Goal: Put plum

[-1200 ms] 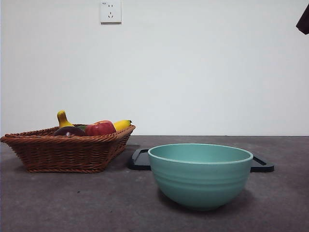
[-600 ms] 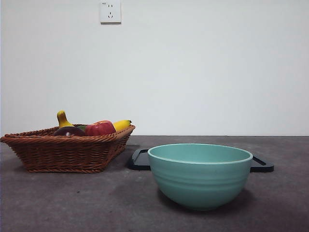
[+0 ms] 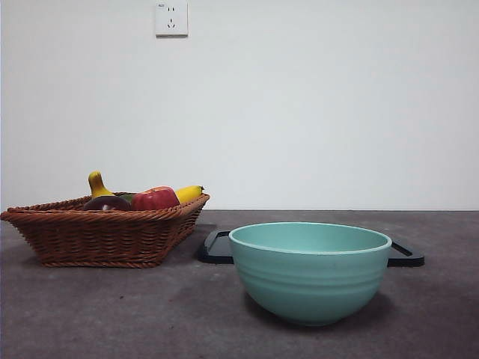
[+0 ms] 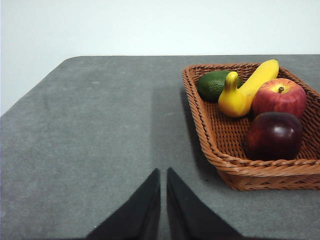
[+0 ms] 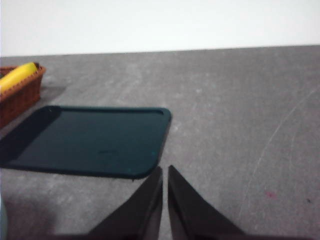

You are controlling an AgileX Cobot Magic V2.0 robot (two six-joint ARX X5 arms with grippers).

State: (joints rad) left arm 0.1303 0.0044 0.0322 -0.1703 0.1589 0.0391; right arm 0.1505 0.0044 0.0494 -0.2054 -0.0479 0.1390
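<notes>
Left pincer [image 4: 163, 172] clenched, grasping nothing, over bare tabletop [image 4: 100, 125] beside the basket [image 4: 210, 145]. Right pincer [image 5: 165, 170] likewise clenched — just short of the dark tray [image 5: 90, 140]. Plum [image 4: 273, 135] lies in the basket, touching the apple [image 4: 279, 97] — banana [image 4: 245, 92] and avocado [image 4: 214, 84] behind. Green bowl [image 3: 310, 271] stands apart.

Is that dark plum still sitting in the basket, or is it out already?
In. The plum lies inside the wicker basket, beside the red apple; neither tool touches it.
</notes>
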